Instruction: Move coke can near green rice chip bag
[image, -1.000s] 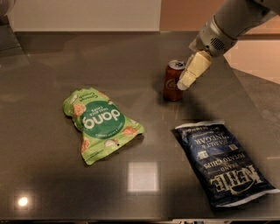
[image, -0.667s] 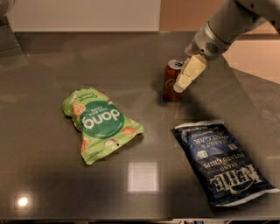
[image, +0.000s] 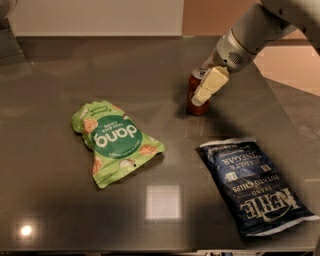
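Your hand (image: 202, 94) shifts left and down across last second. One second ago it sits at right edge of coke can (image: 193, 86), most of red side in view. Now hand lies across can's front, covering middle of it; you see only left strip, silver top and base. Wrist housing (image: 232, 50) follows same way, lower and further left over bench (image: 60, 210).

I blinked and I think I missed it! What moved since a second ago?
The gripper slid a little left and down in the camera view and now overlaps the coke can. It has not taken hold of the can yet. The can, the green rice chip bag and the blue chip bag stayed where they were on the table.
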